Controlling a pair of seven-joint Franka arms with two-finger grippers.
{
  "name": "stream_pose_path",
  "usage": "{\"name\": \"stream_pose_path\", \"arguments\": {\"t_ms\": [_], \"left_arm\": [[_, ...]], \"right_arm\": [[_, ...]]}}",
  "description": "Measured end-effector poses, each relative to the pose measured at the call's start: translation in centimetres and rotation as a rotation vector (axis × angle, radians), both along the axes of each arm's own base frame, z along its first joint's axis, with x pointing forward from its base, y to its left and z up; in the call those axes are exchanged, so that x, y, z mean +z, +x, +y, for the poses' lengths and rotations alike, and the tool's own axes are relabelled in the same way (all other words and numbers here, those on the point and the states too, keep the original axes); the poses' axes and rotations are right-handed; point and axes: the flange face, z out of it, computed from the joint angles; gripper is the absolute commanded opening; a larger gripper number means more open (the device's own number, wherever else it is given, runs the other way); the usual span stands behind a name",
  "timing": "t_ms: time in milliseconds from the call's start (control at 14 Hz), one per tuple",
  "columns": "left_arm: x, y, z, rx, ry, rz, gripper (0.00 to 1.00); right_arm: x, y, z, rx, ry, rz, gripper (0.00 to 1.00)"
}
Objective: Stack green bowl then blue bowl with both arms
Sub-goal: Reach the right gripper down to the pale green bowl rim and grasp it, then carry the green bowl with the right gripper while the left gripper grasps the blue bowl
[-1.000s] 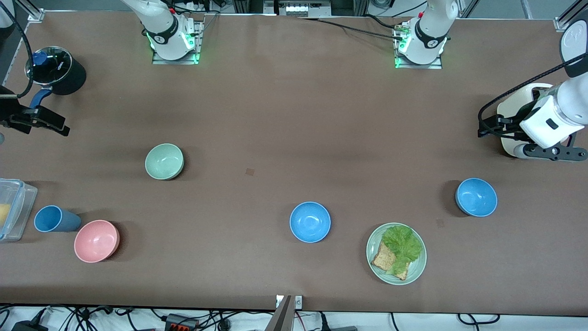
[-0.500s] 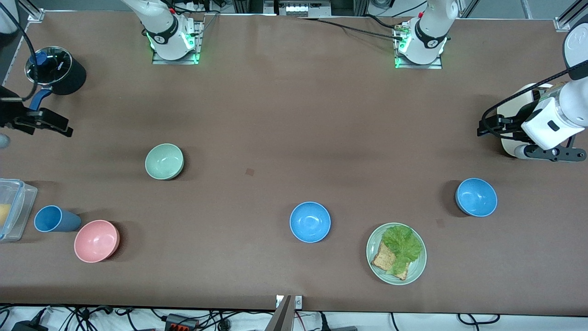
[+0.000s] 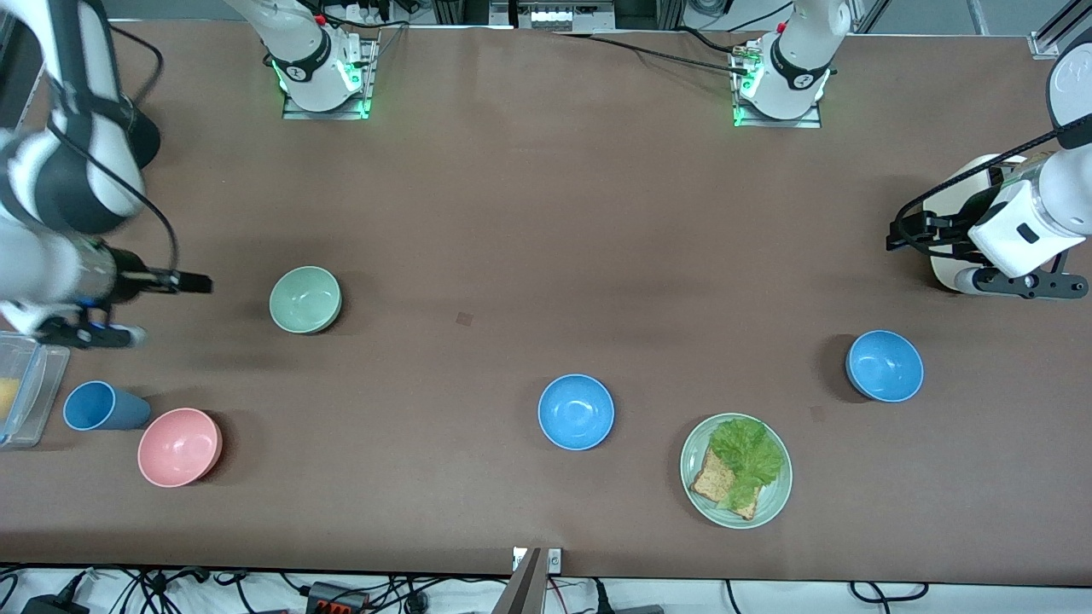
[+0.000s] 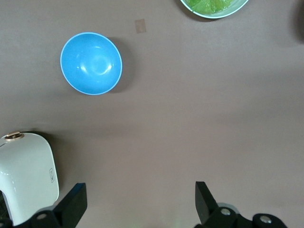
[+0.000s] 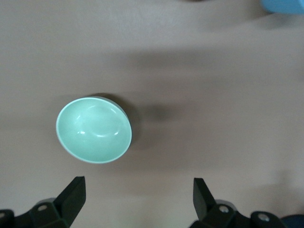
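1. Sitting on the brown surface [image 3: 546,222] toward the right arm's end, the green bowl [image 3: 305,299] is upright and empty.
2. Right pincer [image 5: 137,199] hangs just beside it, fingers spread, holding nothing.
3. Two blue bowls: one [image 3: 576,412] mid-surface, the other [image 3: 885,366] toward the left arm's end.
4. Left pincer [image 4: 140,204] is spread too, over the surface next to a white appliance [image 4: 26,175].

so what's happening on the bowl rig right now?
Nothing is gripped yet. The right gripper, fingers open, is up over the table at the right arm's end, beside the green bowl, which sits alone and unstacked. The left gripper, also open, hangs over the table at the left arm's end; the nearest blue bowl is closer to the front camera. A second blue bowl sits mid-table.
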Motion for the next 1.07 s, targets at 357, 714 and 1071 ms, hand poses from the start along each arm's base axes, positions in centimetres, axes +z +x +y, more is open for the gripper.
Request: {"name": "stream_pose_path", "arguments": {"t_ms": [357,714,1071], "left_arm": [[0.0,0.0,0.0,0.000,0.000,0.002,1.00],[0.0,0.0,0.0,0.000,0.000,0.003,1.00],[0.0,0.0,0.0,0.001,0.000,0.003,1.00]], "right_arm": [[-11.3,0.2,2.2,0.036,-0.005,0.143,1.00],[-16.6,-0.2,4.8,0.079,-0.012,0.196,0.67],[-18.2,-0.3,4.6,0.077,-0.014,0.200,0.00]]}}
